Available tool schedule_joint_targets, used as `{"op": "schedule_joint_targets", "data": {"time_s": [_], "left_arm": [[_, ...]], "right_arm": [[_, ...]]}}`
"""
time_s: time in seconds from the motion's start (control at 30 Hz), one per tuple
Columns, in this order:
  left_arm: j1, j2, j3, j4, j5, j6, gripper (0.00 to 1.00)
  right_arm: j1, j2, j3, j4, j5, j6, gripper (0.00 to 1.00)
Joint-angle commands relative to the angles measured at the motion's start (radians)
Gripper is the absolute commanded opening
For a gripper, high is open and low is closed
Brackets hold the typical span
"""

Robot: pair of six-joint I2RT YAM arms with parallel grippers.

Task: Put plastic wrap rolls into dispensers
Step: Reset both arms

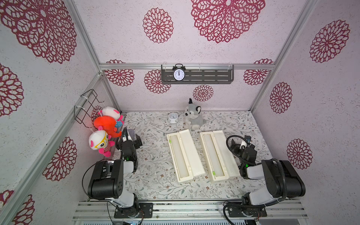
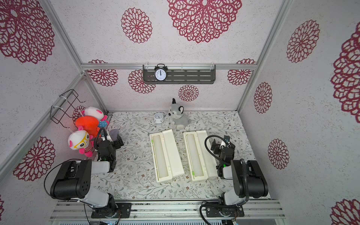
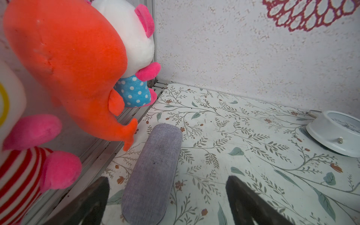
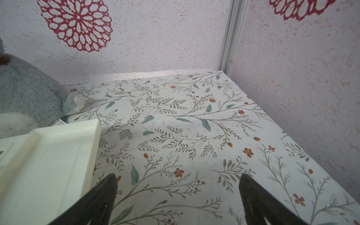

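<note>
2 dispensers lie open on the floral surface (image 1: 155, 175), side by side on the robot's side of the grey plush wolf (image 1: 192, 116). The left dispenser (image 1: 191, 153) has its far end just beside the wolf, and the right dispenser (image 1: 224, 153) sits a little to the wolf's right. Each has its lid folded out flat to the right, and each trough holds 1 plastic wrap roll. The left roll (image 1: 178, 155) and the right roll (image 1: 212, 155) lie lengthwise inside, glossy white. A green slider shows at the far end of the left dispenser and at the near end of the right dispenser. The left gripper (image 1: 137, 140) hangs well to the wolf's left, near the hanging plush toys (image 1: 103, 132), jaws spread wide and grasping nothing. In the left wrist view a grey fabric case (image 3: 152, 171) lies on the surface between its fingers (image 3: 93, 198), apart from both. The right gripper (image 4: 178, 175) hovers to the wolf's right, just beside the right dispenser's lid, likewise released and empty. A small white clock (image 1: 173, 117) lies just left of the wolf.
</note>
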State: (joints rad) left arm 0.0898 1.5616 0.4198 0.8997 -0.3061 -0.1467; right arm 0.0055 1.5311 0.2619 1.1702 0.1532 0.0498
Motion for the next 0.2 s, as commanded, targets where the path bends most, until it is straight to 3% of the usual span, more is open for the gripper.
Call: {"op": "schedule_joint_targets", "data": {"time_s": [0.0, 0.17], "left_arm": [[0.007, -0.009, -0.007, -0.003, -0.011, 0.001, 0.98], [0.007, -0.009, -0.006, -0.004, -0.012, 0.001, 0.98]], "right_arm": [[0.005, 0.006, 0.012, -0.011, 0.003, -0.029, 0.99], [0.004, 0.000, 0.005, -0.003, 0.002, -0.029, 0.99]]}}
